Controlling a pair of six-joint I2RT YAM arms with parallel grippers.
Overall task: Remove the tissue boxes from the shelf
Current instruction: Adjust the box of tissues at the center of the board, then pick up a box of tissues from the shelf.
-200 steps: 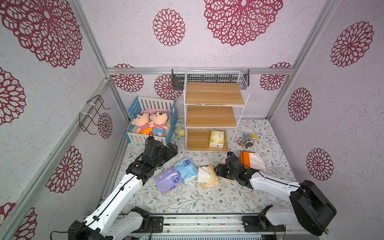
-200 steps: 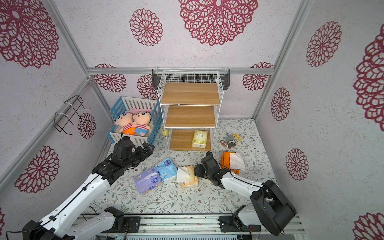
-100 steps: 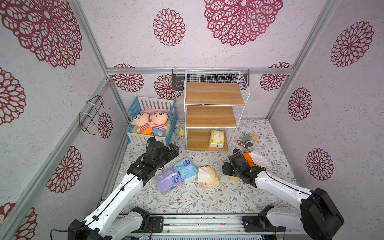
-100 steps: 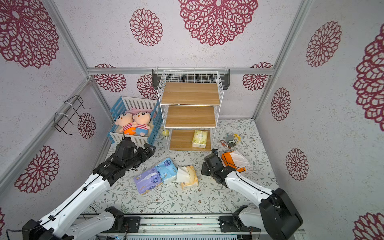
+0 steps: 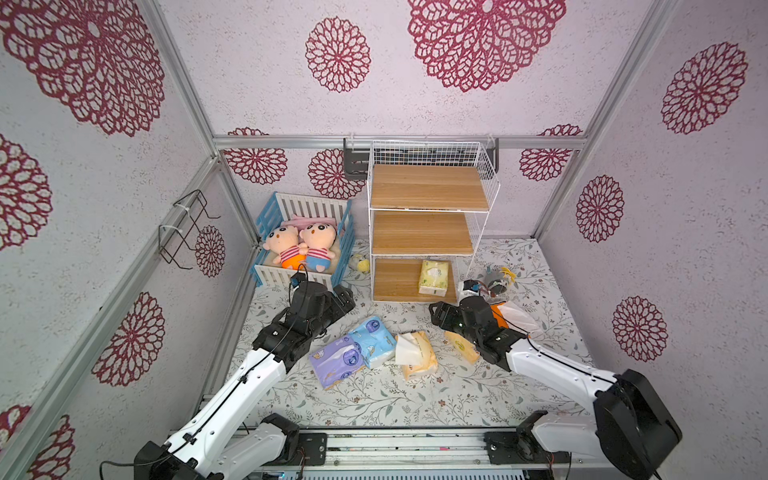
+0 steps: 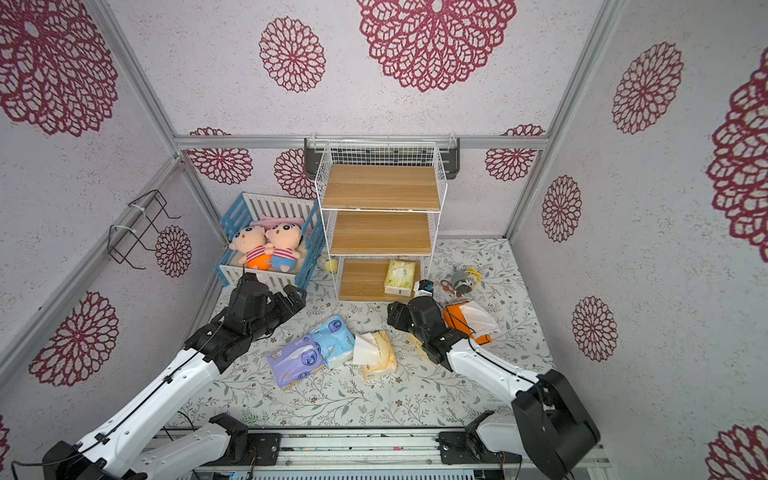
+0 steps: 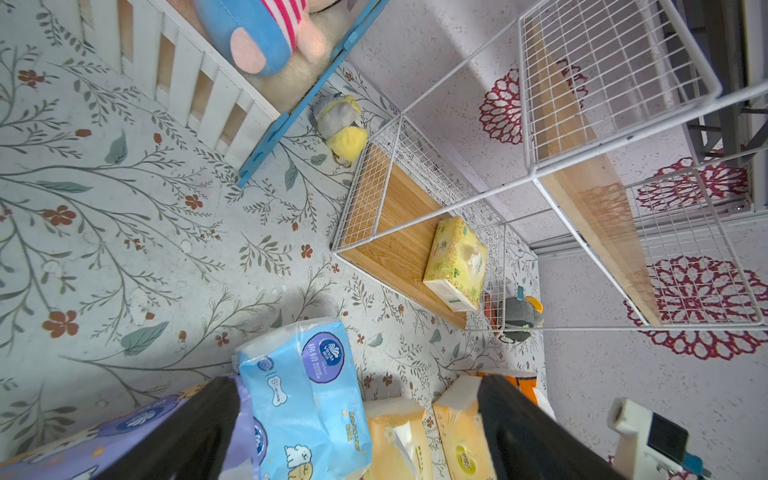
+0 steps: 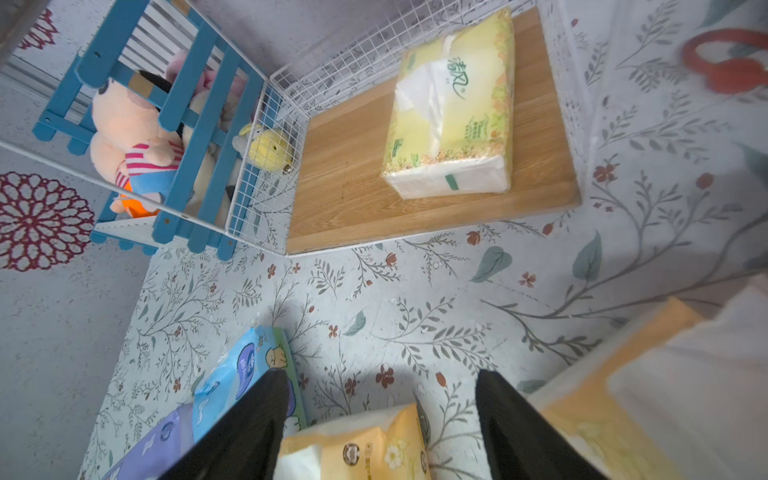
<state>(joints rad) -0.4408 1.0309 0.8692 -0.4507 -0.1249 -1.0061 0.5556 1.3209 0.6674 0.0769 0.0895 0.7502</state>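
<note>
The green pack (image 5: 433,277) lies flat on the bottom board of the shelf (image 5: 428,187), at its right side. Its long axis runs from the open front to the back. The wire grid stands just beside it, and a grey toy (image 5: 496,280) lies outside. The left gripper (image 7: 357,390) and the right gripper (image 8: 380,378) are both spread and hold nothing.

You'll see white-coated wire and matt wood boards on the shelf (image 5: 428,187); glossy plastic film wraps the pale green tissue pack (image 5: 433,277).
</note>
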